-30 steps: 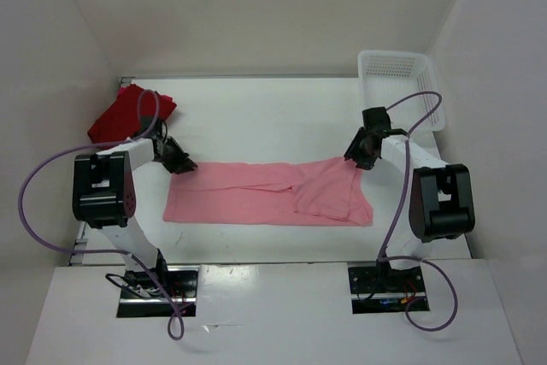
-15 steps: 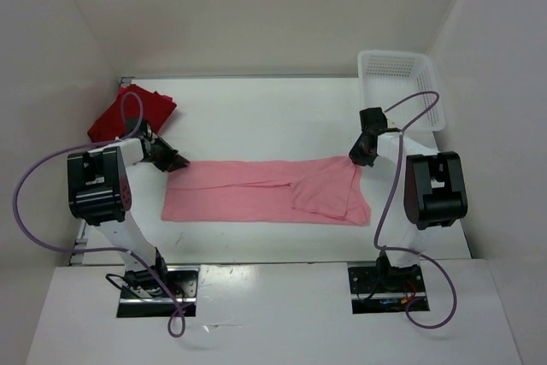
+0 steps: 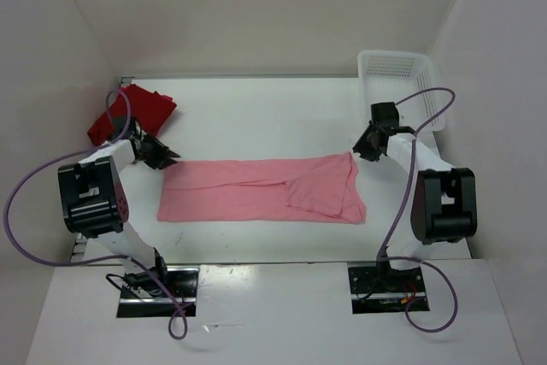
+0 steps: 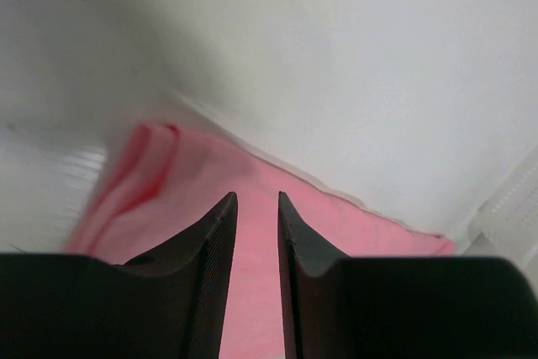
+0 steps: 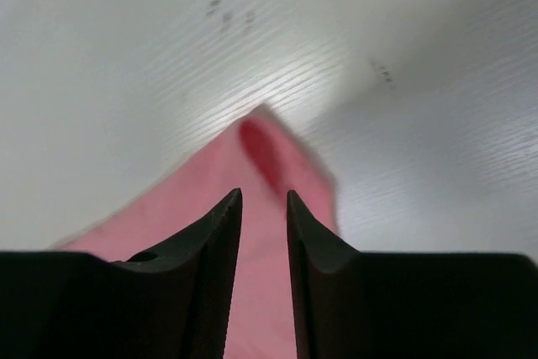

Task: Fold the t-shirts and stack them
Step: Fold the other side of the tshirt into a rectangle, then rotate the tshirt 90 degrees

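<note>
The light pink t-shirt lies folded into a long band across the middle of the table. My left gripper is at its far left corner, with the jaws nearly together and nothing between them. My right gripper is just off the far right corner, above the table and holding no cloth. A red shirt lies folded at the back left. A third shirt is not in view.
A white mesh basket stands at the back right, just beyond my right arm. White walls close in the table on the left, back and right. Purple cables loop off both arms.
Both grippers have moved outward and slightly away from the bases. The pink shirt has shifted a little left and its far edge has pulled straighter.
</note>
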